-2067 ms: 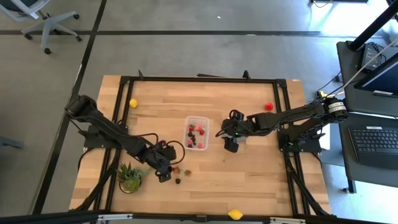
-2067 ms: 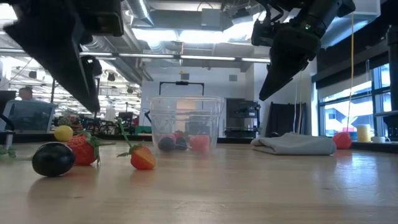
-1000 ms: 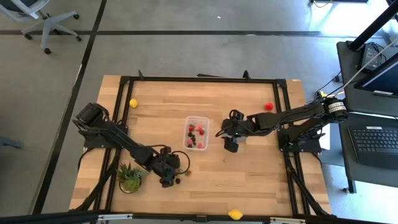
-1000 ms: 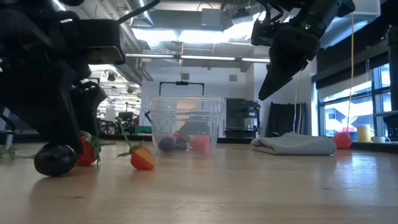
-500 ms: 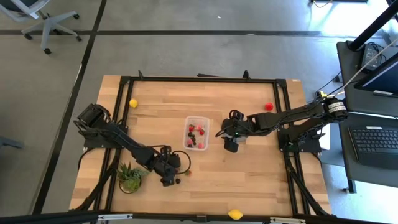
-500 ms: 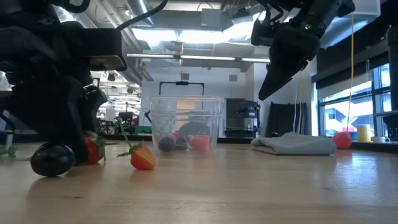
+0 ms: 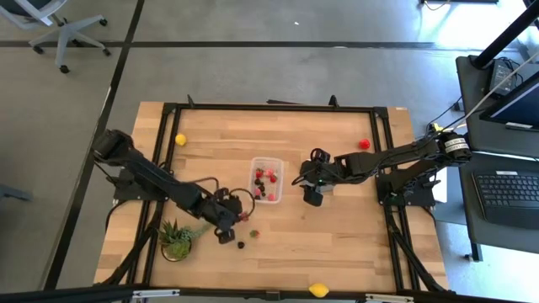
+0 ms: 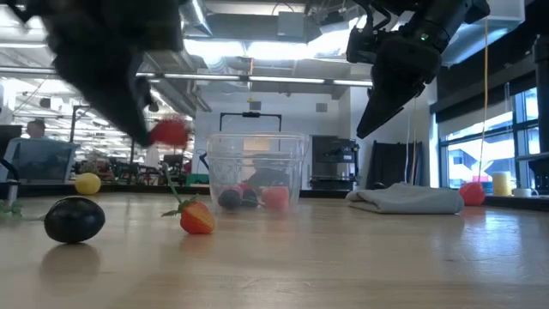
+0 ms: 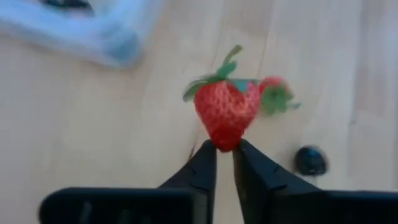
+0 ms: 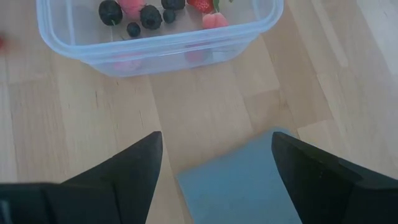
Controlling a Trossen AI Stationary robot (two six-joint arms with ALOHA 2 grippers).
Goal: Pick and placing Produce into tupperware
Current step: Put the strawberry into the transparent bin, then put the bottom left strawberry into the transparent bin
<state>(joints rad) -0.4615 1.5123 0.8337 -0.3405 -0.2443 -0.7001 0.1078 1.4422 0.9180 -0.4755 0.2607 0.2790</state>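
Observation:
My left gripper (image 9: 225, 150) is shut on a red strawberry (image 9: 227, 110) and holds it above the table, left of the tupperware (image 8: 256, 172) in the low view. The clear tupperware (image 7: 266, 180) sits mid-table with several berries inside. A second strawberry (image 8: 197, 216) and a dark berry (image 8: 75, 219) lie on the wood near the left gripper (image 7: 234, 221). My right gripper (image 7: 313, 195) hangs open to the right of the tub, above a flat grey piece (image 10: 242, 180), with nothing between its fingers. My left gripper pinches the strawberry's pointed tip (image 9: 225, 142) between its two fingertips, only at their free ends. The berry's green leafy end (image 9: 217, 73) points away from the fingers. In the low view the strawberry (image 8: 170, 131) is lifted clear of the table.
A green potted plant (image 7: 177, 240) stands close to the left arm at the near left. A yellow fruit (image 7: 180, 140) lies at the far left, a red one (image 7: 364, 144) at the far right, another yellow one (image 7: 318, 289) at the near edge.
My left gripper has shut on the strawberry that lay beside the dark berry and has risen with it, drifting a little toward the tupperware. The strawberry is now lifted clear; the dark berry and the other strawberry stay where they were.

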